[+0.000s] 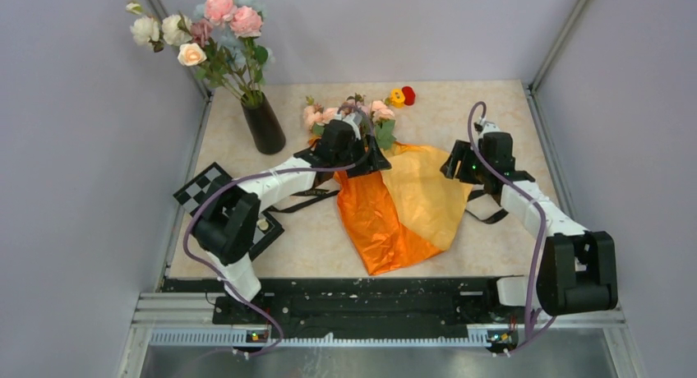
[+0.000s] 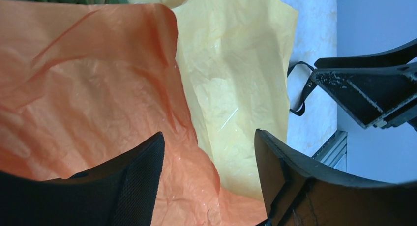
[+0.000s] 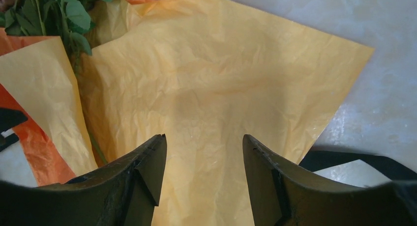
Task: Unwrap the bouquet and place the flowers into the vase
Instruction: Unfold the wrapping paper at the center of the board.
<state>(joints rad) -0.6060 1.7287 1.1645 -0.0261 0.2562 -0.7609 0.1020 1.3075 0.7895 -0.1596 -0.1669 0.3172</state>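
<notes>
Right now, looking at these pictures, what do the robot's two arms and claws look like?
Both the left arm and right arm have white links joined by chunky black joint housings, with a purple cable looping alongside each. The left claw and right claw each have two black, wedge-shaped fingers.

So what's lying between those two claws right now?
A yellow wrapping sheet, unfolded flat on the table, fills the gap between the left gripper and the right gripper; an orange sheet lies alongside. The overhead view shows this best.
</notes>
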